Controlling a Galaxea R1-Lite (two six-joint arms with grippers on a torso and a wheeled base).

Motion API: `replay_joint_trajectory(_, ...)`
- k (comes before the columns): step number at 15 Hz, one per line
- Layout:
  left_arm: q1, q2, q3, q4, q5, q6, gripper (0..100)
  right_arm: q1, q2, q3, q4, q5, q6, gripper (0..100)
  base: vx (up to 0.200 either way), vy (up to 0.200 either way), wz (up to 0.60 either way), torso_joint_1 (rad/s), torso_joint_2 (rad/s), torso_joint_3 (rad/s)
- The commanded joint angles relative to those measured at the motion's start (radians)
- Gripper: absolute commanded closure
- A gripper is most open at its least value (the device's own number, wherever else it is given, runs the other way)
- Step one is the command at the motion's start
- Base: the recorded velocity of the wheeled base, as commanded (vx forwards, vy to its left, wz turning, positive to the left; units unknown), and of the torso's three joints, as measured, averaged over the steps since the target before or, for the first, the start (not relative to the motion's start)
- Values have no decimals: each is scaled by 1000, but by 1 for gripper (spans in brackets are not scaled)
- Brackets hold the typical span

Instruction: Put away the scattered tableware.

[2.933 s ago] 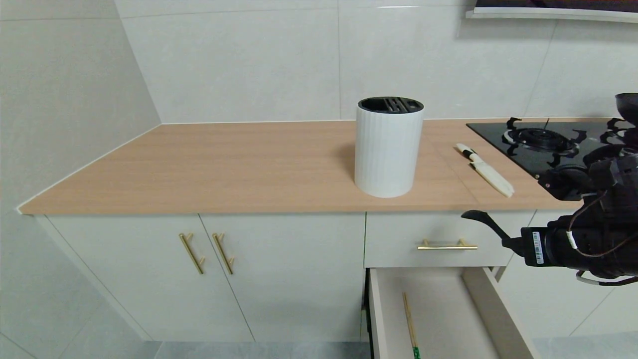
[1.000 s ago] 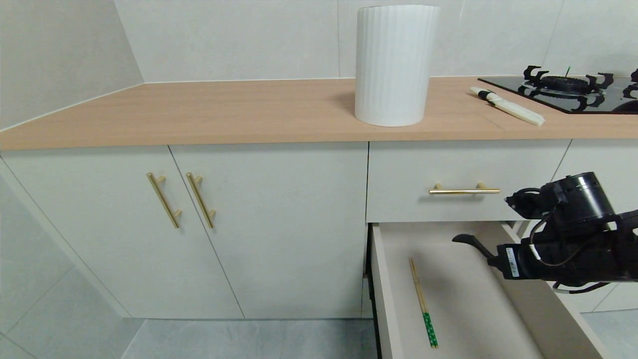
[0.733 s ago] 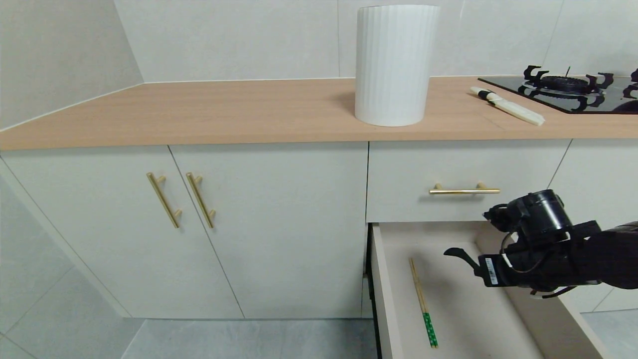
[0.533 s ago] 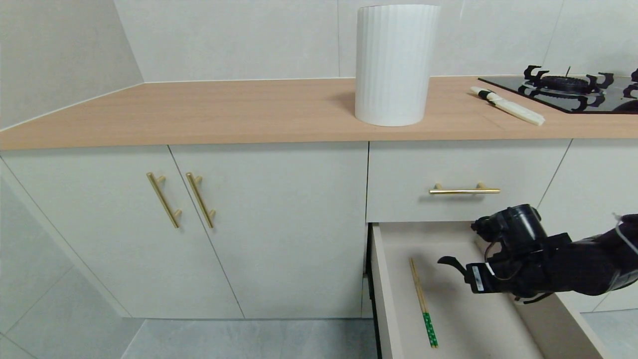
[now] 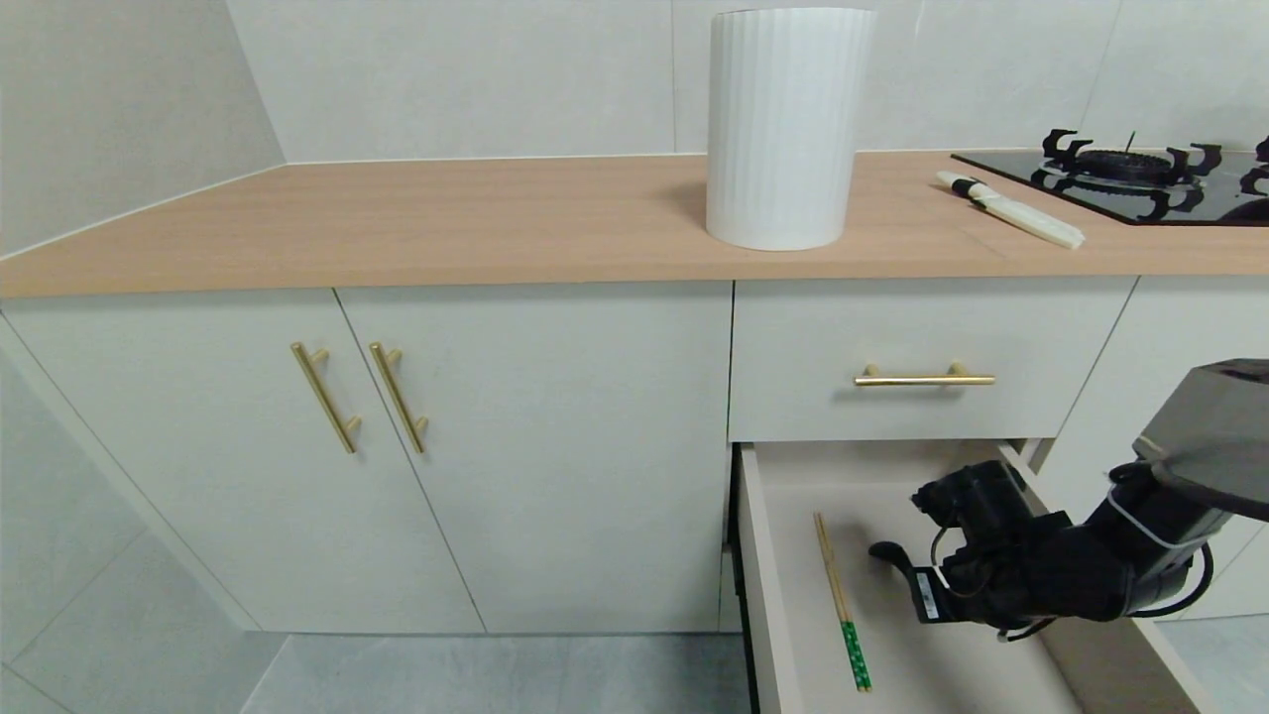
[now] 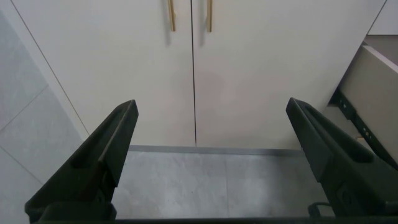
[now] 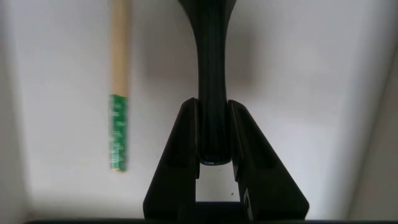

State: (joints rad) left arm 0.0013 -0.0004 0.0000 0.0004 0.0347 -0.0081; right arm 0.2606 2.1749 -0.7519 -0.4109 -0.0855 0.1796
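The lower drawer (image 5: 758,575) is pulled out. A pair of wooden chopsticks (image 5: 841,620) with green ends lies along its floor. My right gripper (image 5: 927,595) is low inside the drawer, just right of the chopsticks, shut on a black utensil (image 5: 882,550) whose curved end points toward them. In the right wrist view the fingers (image 7: 180,137) clamp the black utensil's handle (image 7: 211,74) over the drawer floor, with the chopsticks (image 7: 119,93) beside it. My left gripper (image 6: 211,106) is open and holds nothing, facing the cabinet doors (image 6: 193,62).
On the wooden counter (image 5: 446,218) stand a tall white ribbed holder (image 5: 788,129) and, to its right, a cream knife (image 5: 1011,213) beside the black gas hob (image 5: 1130,178). The shut upper drawer has a gold handle (image 5: 922,378). The drawer's right wall (image 5: 1091,654) lies close under my right arm.
The head camera dropped lower after the earliest frame. Over the last second my right gripper has gone down and left into the drawer, carrying the black utensil closer to the chopsticks.
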Motion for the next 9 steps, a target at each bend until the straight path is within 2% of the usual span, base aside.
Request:
replay_joint_trajectory(1, 0, 0, 0, 0, 1, 0, 0, 0, 33, 0, 0, 0, 0, 100, 0, 0, 0, 0, 0, 0)
replay_joint_trajectory(9, 0, 0, 0, 0, 1, -1, 0, 2, 105, 5, -40, -13, -2, 100, 0, 0, 0, 0, 0, 0)
